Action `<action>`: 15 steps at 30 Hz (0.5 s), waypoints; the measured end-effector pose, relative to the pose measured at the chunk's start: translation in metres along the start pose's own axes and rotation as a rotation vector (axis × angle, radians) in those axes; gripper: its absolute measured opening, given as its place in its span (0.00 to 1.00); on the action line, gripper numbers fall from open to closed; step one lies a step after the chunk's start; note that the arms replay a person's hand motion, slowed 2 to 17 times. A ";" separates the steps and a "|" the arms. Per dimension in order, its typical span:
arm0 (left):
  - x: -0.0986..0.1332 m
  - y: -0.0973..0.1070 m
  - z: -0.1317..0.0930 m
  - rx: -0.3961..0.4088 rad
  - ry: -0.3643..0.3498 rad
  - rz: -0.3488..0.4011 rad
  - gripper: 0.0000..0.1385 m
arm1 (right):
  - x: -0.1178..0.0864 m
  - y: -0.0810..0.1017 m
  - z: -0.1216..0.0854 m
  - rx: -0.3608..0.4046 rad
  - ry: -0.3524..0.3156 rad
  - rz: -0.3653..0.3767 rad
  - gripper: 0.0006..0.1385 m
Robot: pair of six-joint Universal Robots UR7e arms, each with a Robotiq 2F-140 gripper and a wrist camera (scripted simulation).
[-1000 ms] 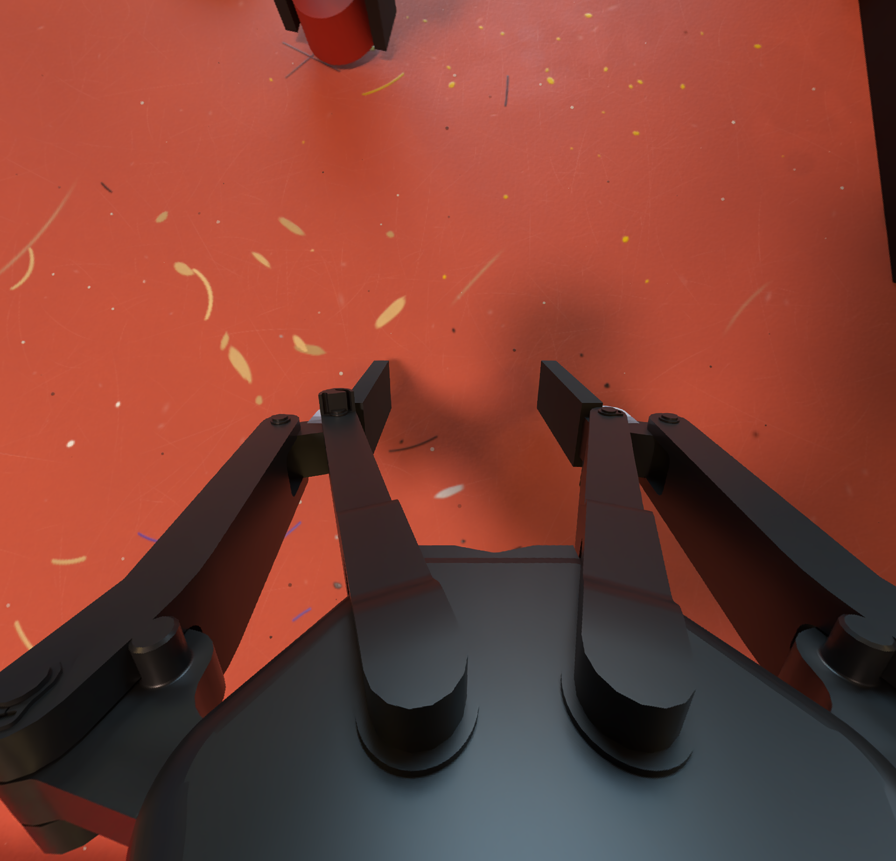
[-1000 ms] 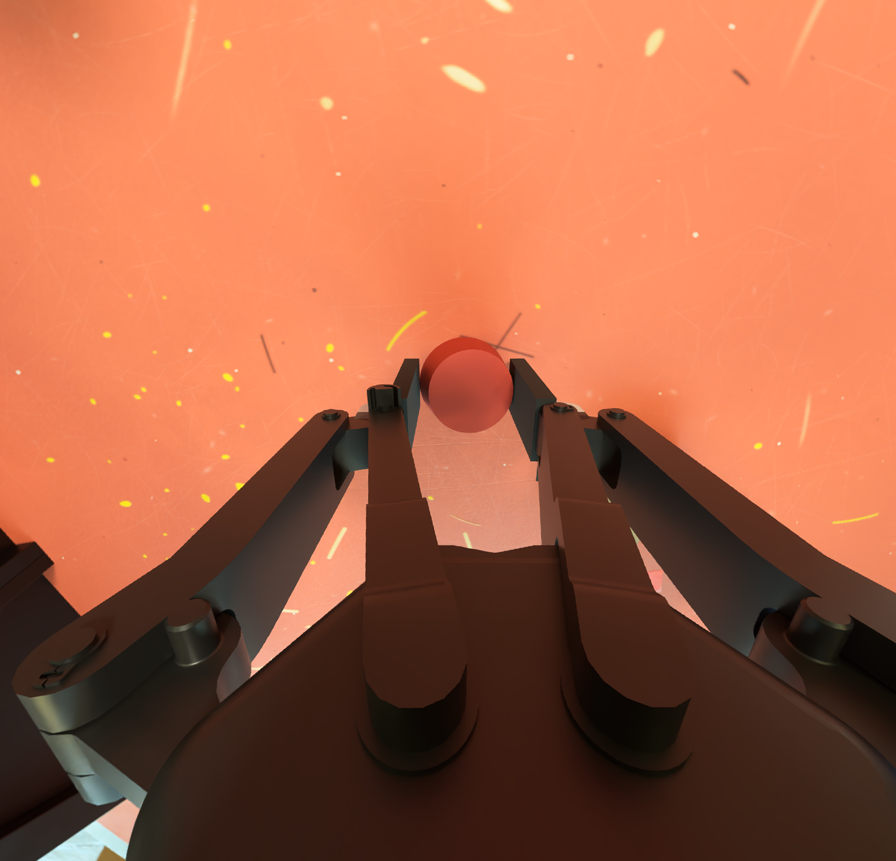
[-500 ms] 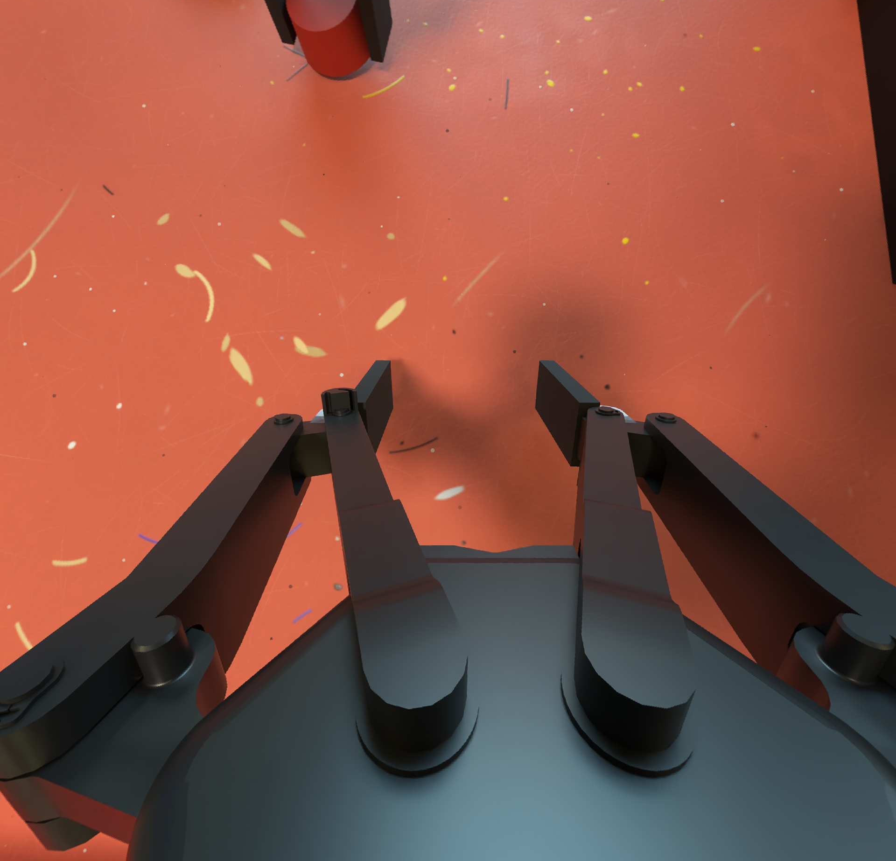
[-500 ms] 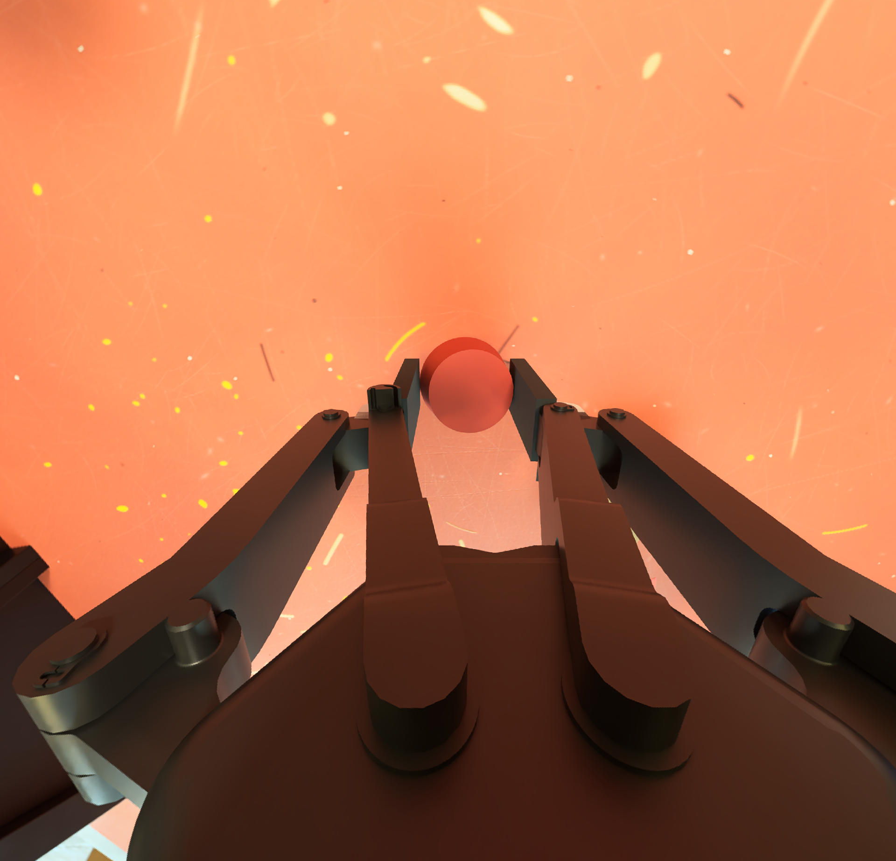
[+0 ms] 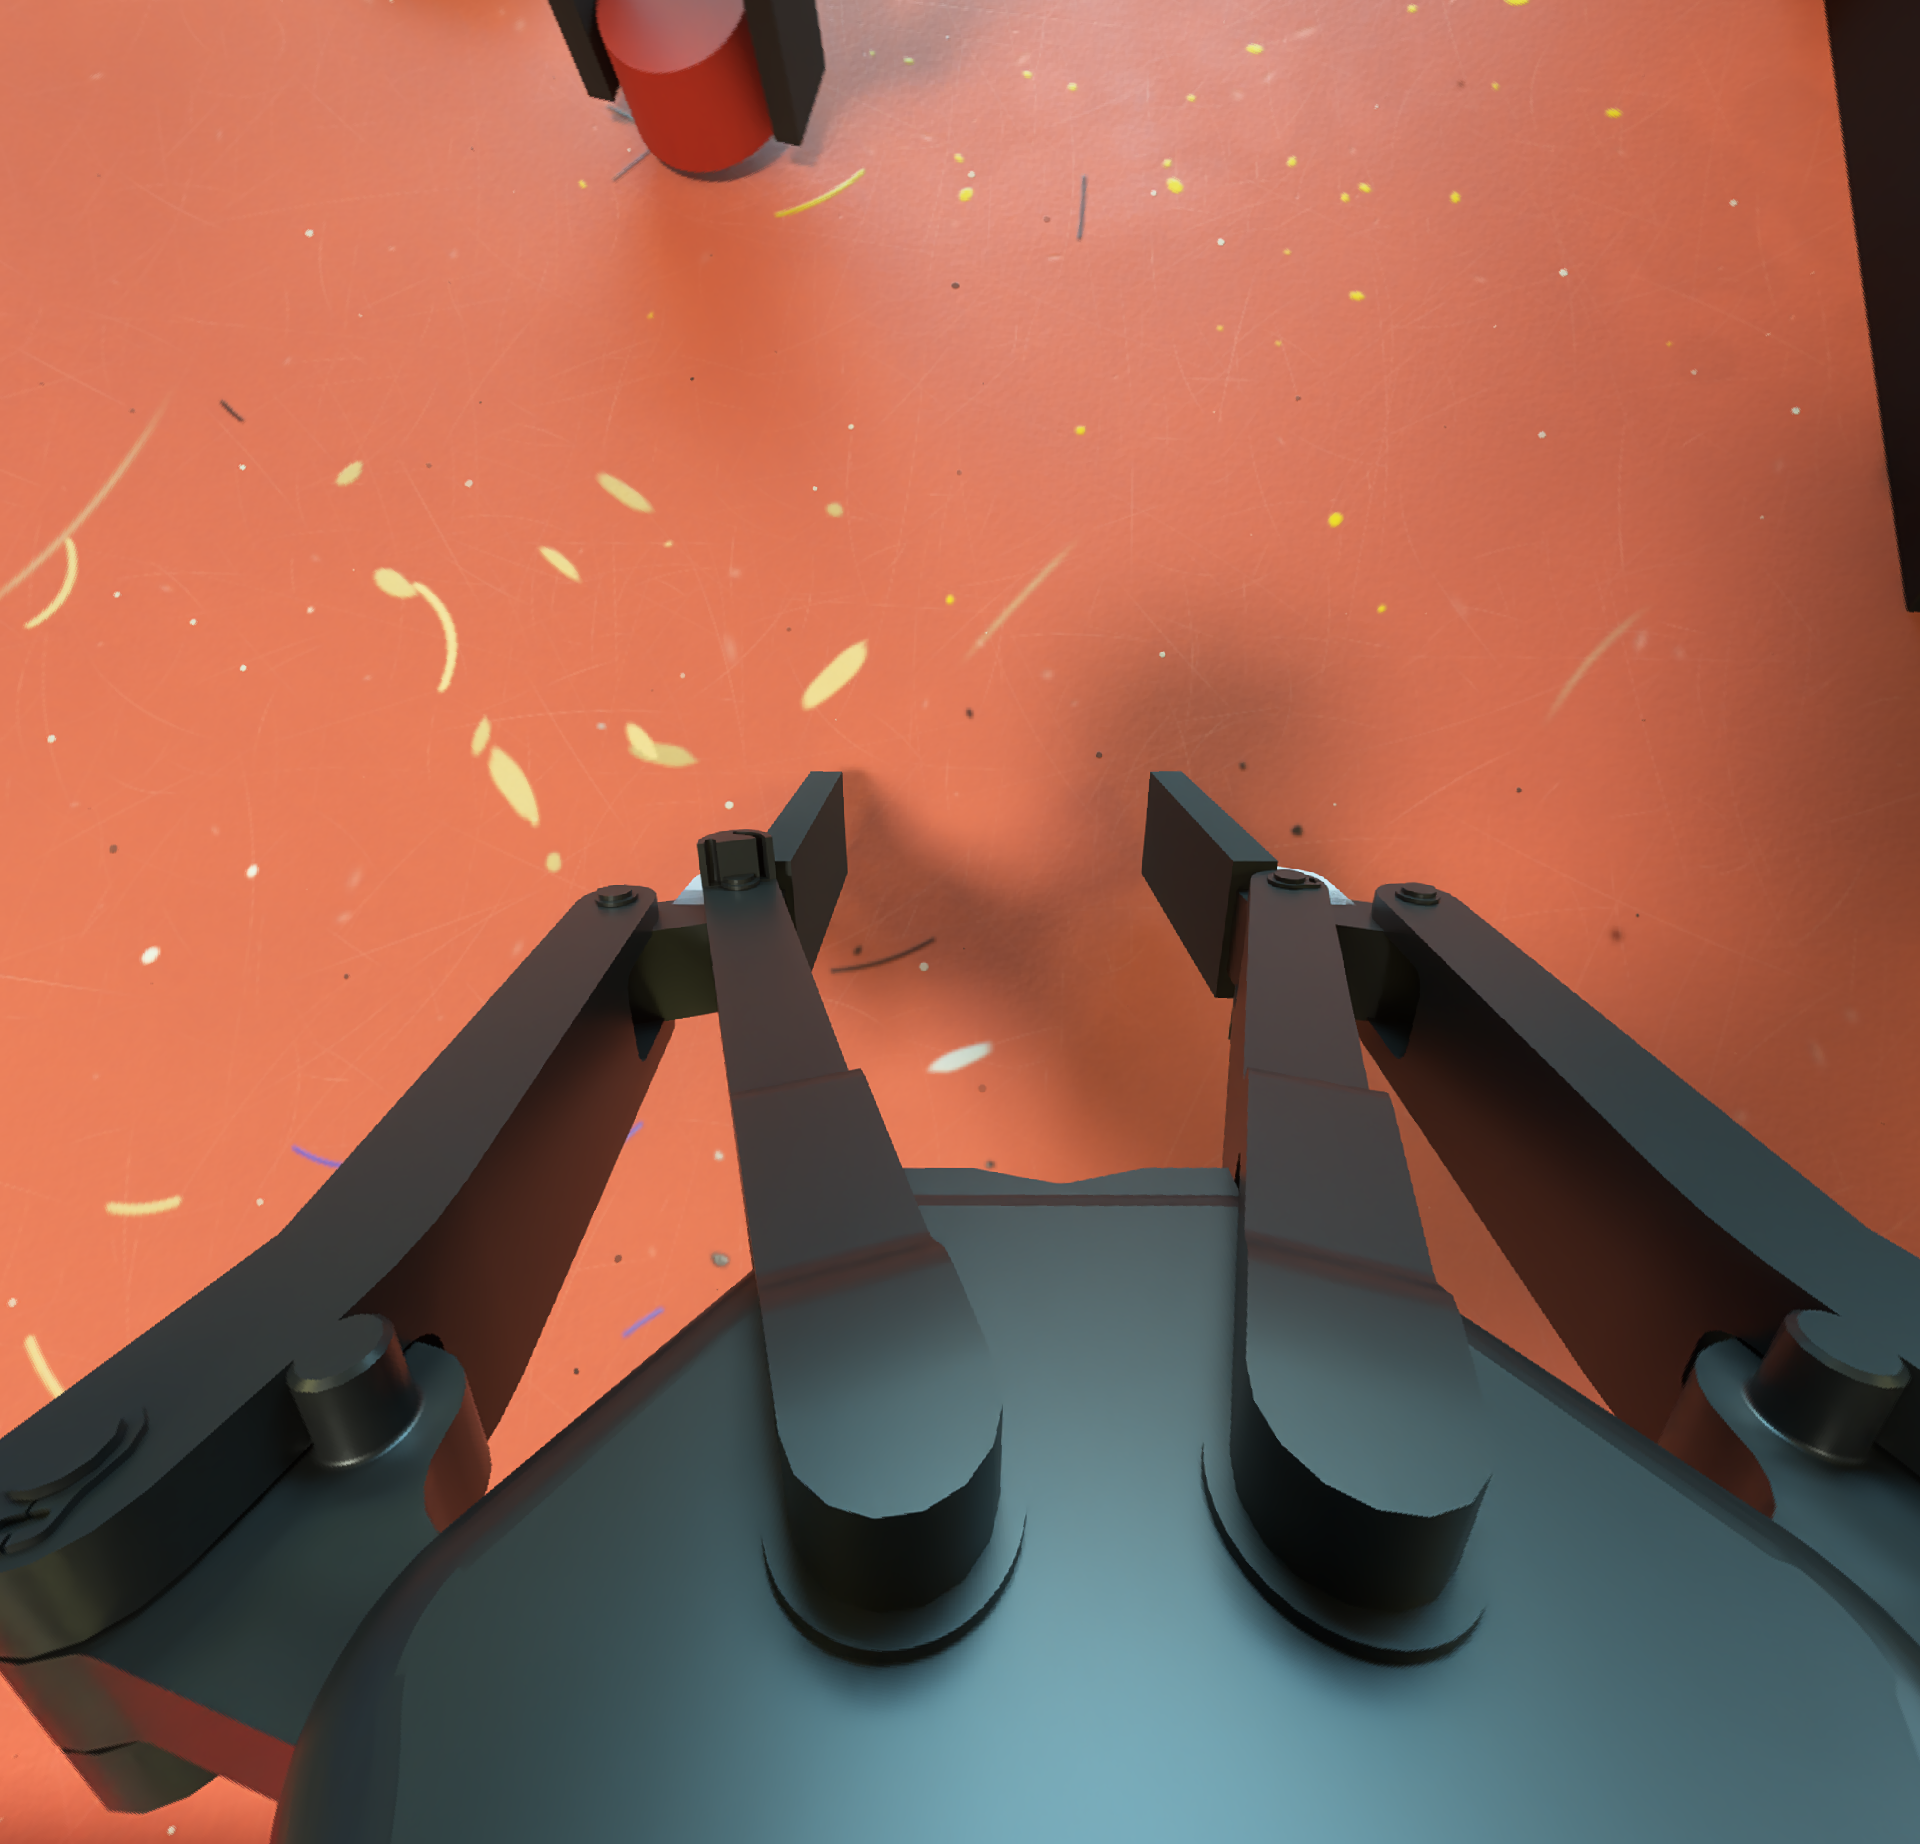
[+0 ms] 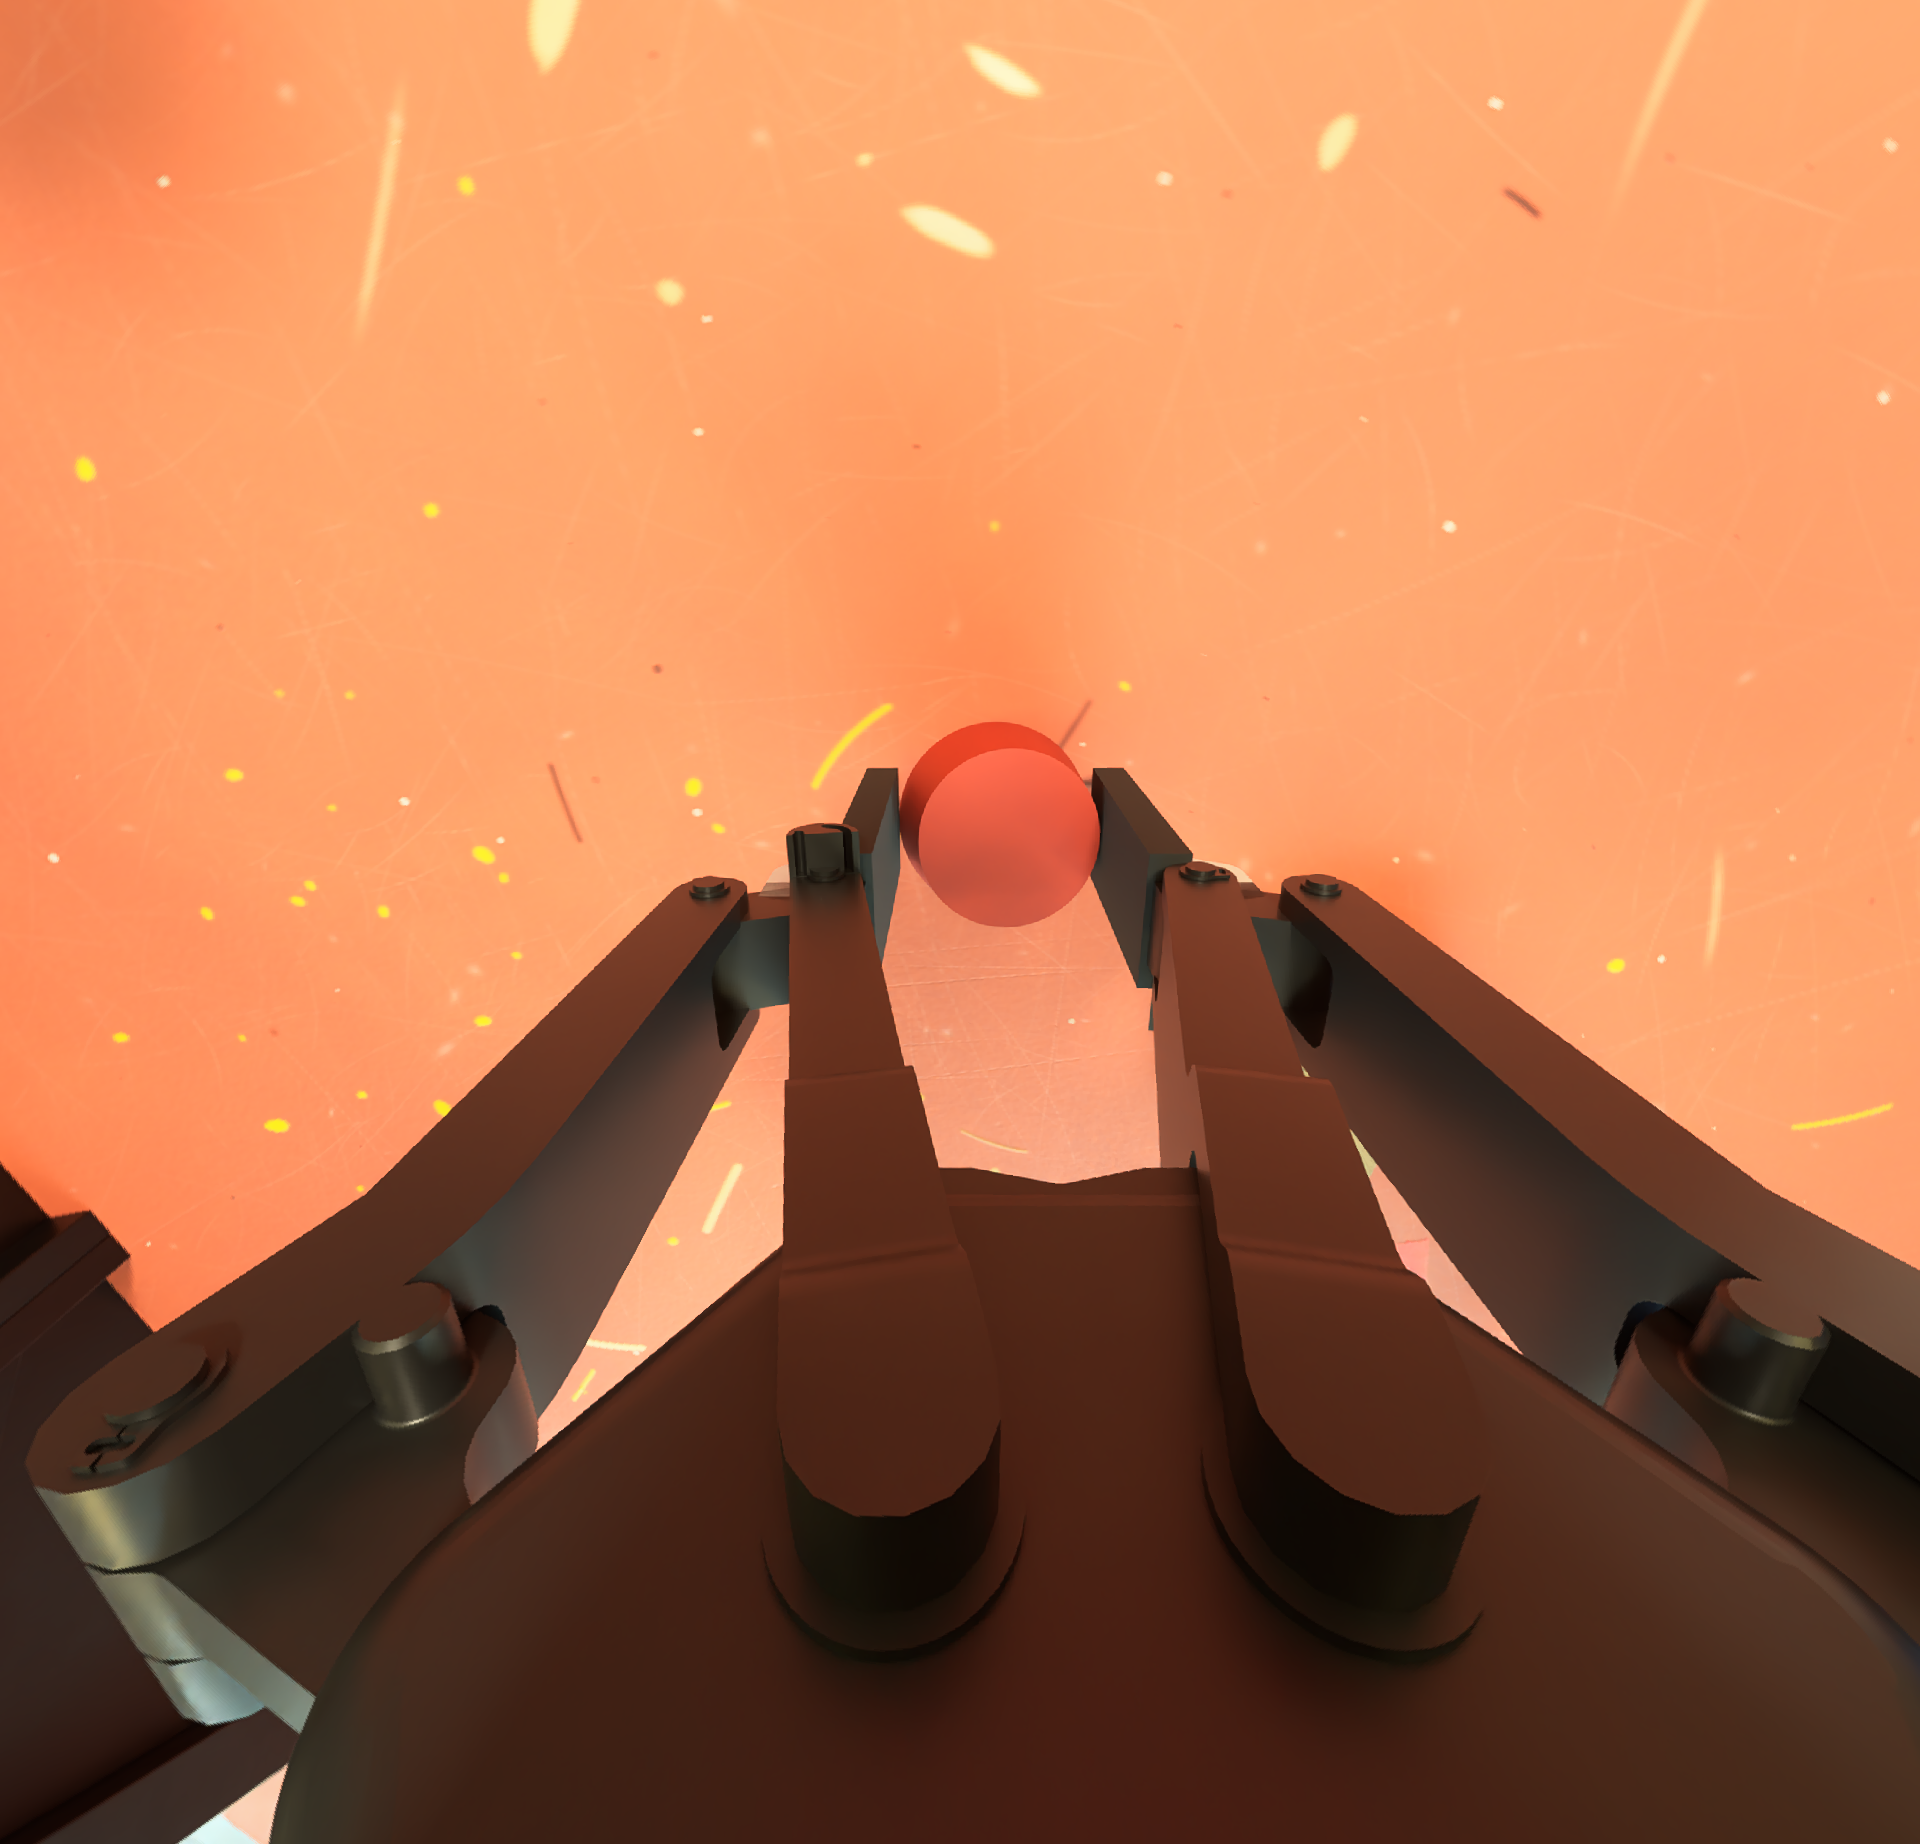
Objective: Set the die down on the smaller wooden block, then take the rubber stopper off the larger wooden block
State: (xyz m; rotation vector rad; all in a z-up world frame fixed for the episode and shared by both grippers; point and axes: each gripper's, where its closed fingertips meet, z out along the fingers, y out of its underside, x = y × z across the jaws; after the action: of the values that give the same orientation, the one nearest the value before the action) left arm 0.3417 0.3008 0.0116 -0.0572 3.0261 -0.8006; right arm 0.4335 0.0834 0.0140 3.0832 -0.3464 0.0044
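Fingers (image 6: 1132, 849) of the right gripper (image 6: 995, 838) are pinched on the rubber stopper (image 6: 1000, 826), one pad on each curved flank of the red cylinder, its flat end facing back toward the wrist camera. The stopper's long axis runs along the fingers, pointing down at the desk (image 6: 1039, 340). In the left wrist view the same stopper (image 5: 681, 59) shows far off at the top edge, upright between the two dark pads, its lower end at or just above the orange surface; whether it touches cannot be told. A soft shadow sits right under it, so I judge it very close to the desk.

Neither wooden block nor the die can be identified in either view; only a small tan corner at the top edge of the left view, just beside the right gripper, hints at something wooden.

Over on the other side, the left gripper (image 5: 992, 838) hangs with its fingers spread wide and nothing between them, well apart from the stopper.

Judging by this, the stopper is already off its block, and what remains is for the right arm to let it go standing on its end.
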 end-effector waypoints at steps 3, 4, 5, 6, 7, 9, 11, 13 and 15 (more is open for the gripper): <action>0.000 0.000 0.000 0.001 0.000 0.001 0.55 | -0.014 -0.003 0.000 -0.012 -0.005 -0.057 0.35; 0.000 0.000 0.000 0.002 0.001 0.002 0.55 | -0.019 -0.004 0.000 -0.015 -0.007 -0.077 0.35; 0.000 0.000 0.000 0.002 0.001 0.002 0.55 | -0.023 -0.004 -0.001 -0.019 -0.008 -0.098 0.35; 0.000 0.000 0.000 0.003 0.001 0.003 0.55 | -0.028 -0.005 -0.001 -0.023 -0.010 -0.118 0.35; 0.001 0.000 0.000 0.003 0.002 0.004 0.54 | -0.031 -0.006 -0.001 -0.026 -0.010 -0.136 0.35; 0.001 0.000 0.000 0.004 0.004 0.007 0.53 | -0.036 -0.007 -0.001 -0.035 -0.006 -0.162 0.35; 0.002 -0.001 -0.001 0.005 0.006 0.010 0.53 | -0.037 -0.007 0.000 -0.043 0.001 -0.178 0.35; 0.002 -0.001 -0.001 0.006 0.007 0.013 0.52 | -0.035 -0.007 0.000 -0.051 0.011 -0.178 0.35; 0.002 -0.001 -0.001 0.007 0.007 0.014 0.51 | -0.031 -0.007 0.000 -0.053 0.018 -0.164 0.35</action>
State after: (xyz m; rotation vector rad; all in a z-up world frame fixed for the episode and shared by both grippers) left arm 0.3394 0.2999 0.0128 -0.0332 3.0267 -0.8114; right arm 0.4049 0.0969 0.0137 3.0464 -0.0905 0.0174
